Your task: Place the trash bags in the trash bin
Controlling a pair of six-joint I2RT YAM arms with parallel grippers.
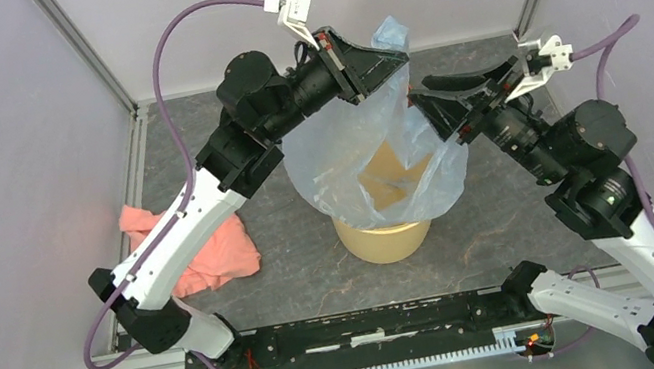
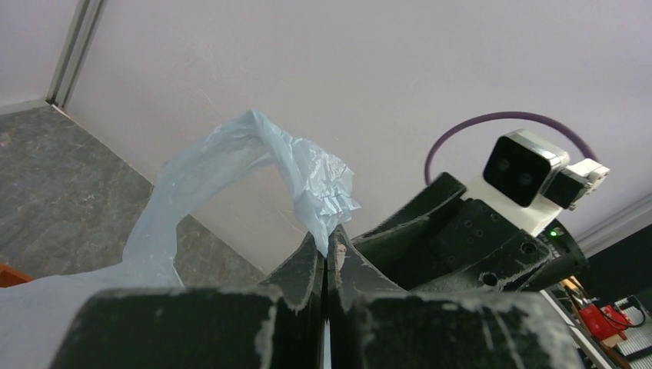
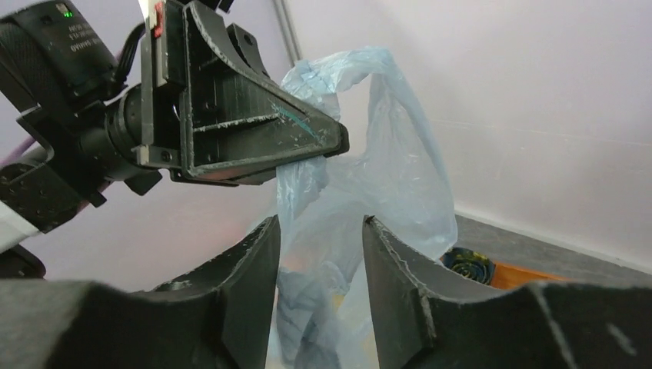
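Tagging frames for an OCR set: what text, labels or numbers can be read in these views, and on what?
White print on the left arm wrist housing: too small and blurred to read.
Pale marks on the trash bag: not readable as words.
On the trash bin: no print visible.
No legible text in any view.

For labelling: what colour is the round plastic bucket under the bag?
Yellow-tan round plastic bucket; best in the top external view.
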